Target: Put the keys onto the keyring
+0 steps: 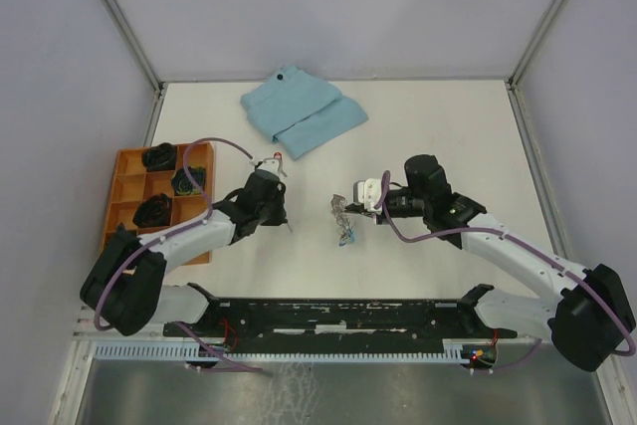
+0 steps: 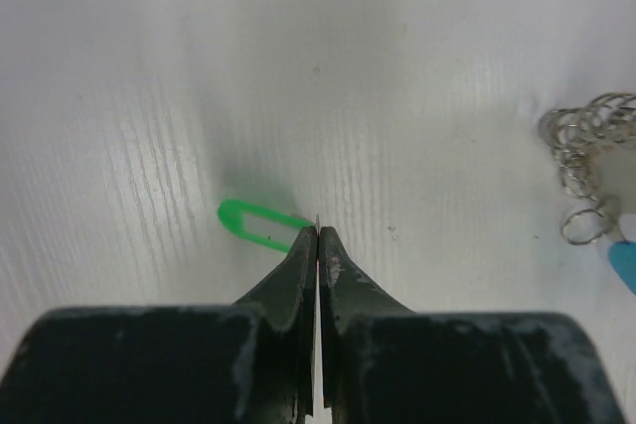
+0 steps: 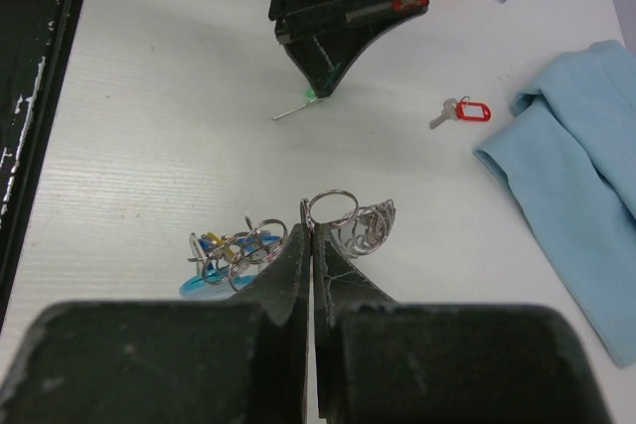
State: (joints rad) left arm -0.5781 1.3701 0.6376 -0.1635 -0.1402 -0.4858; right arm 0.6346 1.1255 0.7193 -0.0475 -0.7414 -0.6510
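the green key (image 2: 248, 221) looks pinched at the tip of the left gripper (image 2: 318, 229), whose jaws are pressed together on it. its tag pokes out to one side, and in the right wrist view the bare shank angles toward the near edge. the keyring (image 3: 338, 213) is just to the right, one end ring clamped in the closed right gripper (image 3: 312, 230), the rest of the chain hanging clear of the table (image 1: 448, 126). threading likely means carrying the key rightward to that held ring. the red key (image 3: 463, 111) lies farther off, near the blue cloth (image 3: 576, 176). no writing is legible.
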